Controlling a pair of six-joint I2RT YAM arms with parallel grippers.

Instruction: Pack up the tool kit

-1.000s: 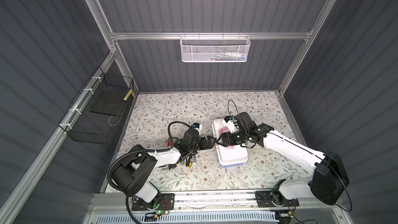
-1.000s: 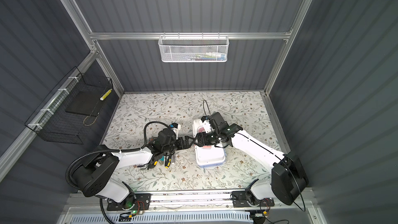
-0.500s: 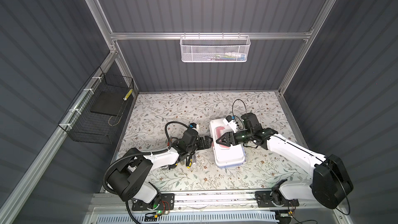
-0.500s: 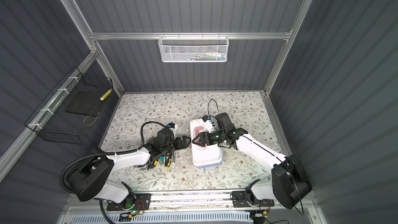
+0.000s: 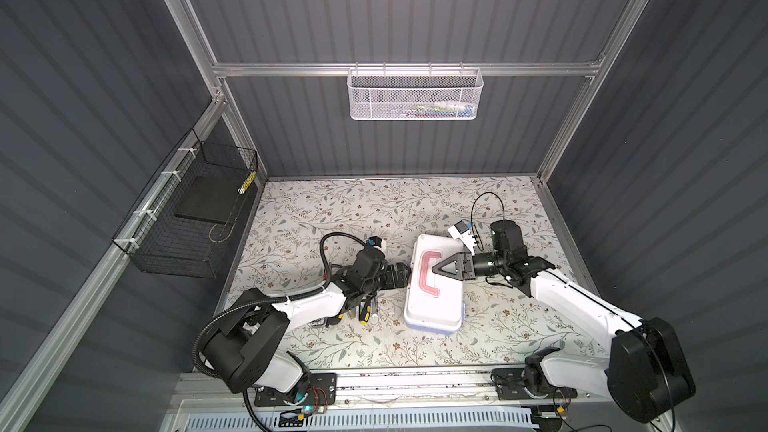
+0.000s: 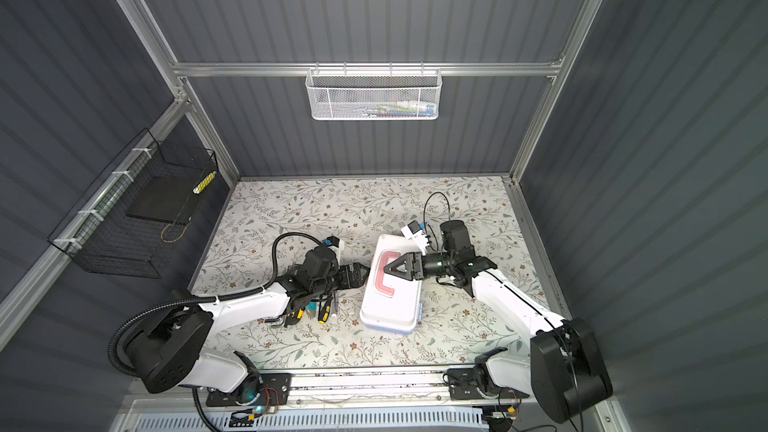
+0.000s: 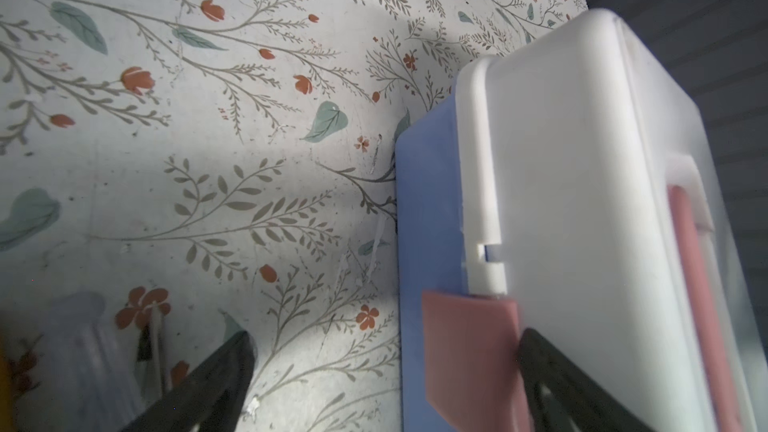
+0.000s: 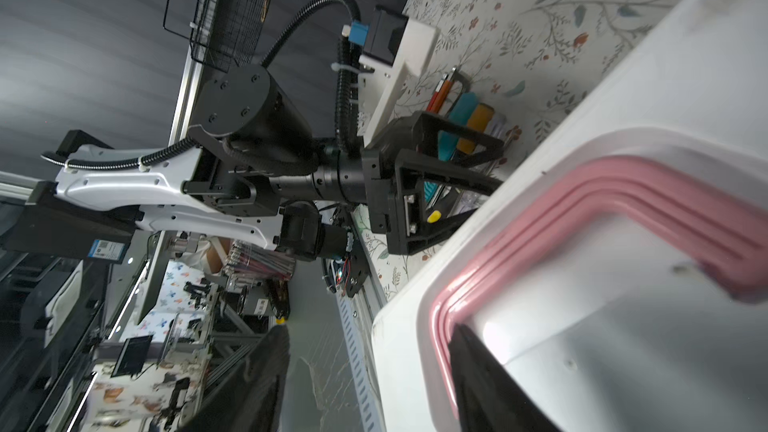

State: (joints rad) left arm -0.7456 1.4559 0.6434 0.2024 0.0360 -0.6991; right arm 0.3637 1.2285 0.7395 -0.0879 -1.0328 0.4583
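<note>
Dim, soft shadows, wide-angle distortion, blurry wrist close-ups

Far floral tabletop (image 5: 374,209) free
A white-lidded light blue plastic box (image 5: 432,313) blocks the centre; yellow-handled hand tools (image 5: 365,312) crowd its left side

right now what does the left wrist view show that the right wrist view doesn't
Only left wrist: the pink latch on the light blue body. Only right wrist: the left arm, a teal tool handle, the black wire basket. Both: the open left end effector, white lid, pink handle, floral table.
</note>
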